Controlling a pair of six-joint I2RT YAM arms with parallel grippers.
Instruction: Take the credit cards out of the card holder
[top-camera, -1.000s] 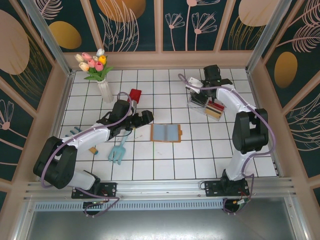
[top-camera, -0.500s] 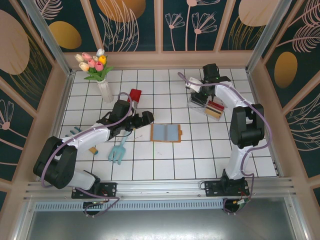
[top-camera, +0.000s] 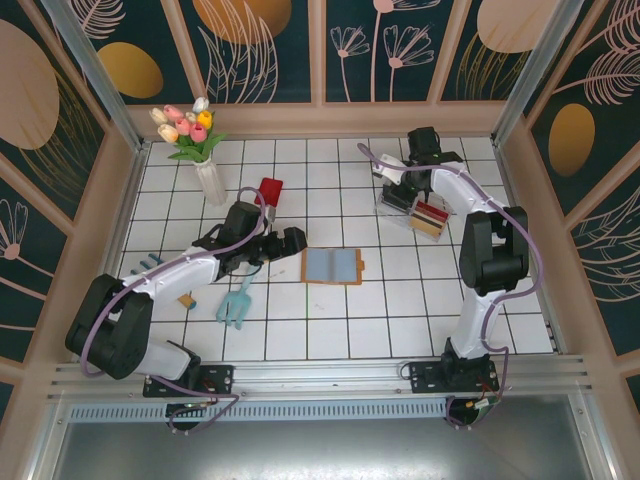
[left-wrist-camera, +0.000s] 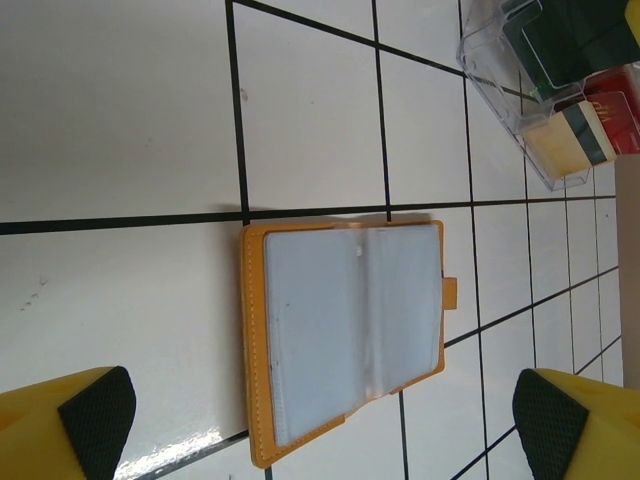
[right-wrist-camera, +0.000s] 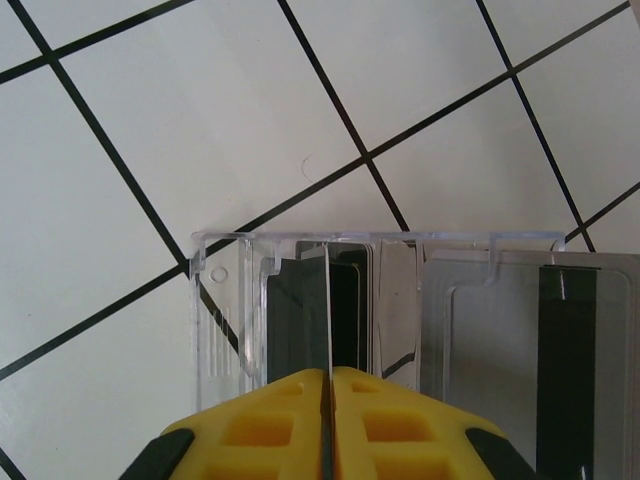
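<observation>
The white tiled table (top-camera: 330, 320) has black grout lines. On it the flat orange-brown folding card holder (top-camera: 331, 265) (left-wrist-camera: 345, 330) lies open near the middle, its pale blue-grey inner pockets facing up and a small orange tab sticking out from one edge.

The white left arm (top-camera: 170, 275) reaches in from the card holder's left. The left gripper (top-camera: 285, 240) (left-wrist-camera: 320, 430) hangs just left of it, not touching it. Its jaws are spread wide, and in the wrist view one black pad sits at each lower corner with the card holder between them on the table below.

The white right arm (top-camera: 490, 250) stretches to the far right of the card holder. A white vase of pink and yellow tulips (top-camera: 210, 180) stands well to the card holder's far left.

The clear plastic tray (top-camera: 412, 208) (left-wrist-camera: 480, 70) (right-wrist-camera: 230, 300), with dark, red and cream cards upright in its slots, sits beyond the card holder to the right. The right gripper (top-camera: 400, 192) (right-wrist-camera: 328, 375) hangs over the tray's left end. Its yellow jaws are pressed together on what looks like a thin pale credit card (right-wrist-camera: 328, 300), seen edge-on above a slot.

A teal fork-shaped tool (top-camera: 236, 303) lies left of the card holder, toward the near edge. A small red block (top-camera: 270, 189) sits beyond the card holder to the left.
</observation>
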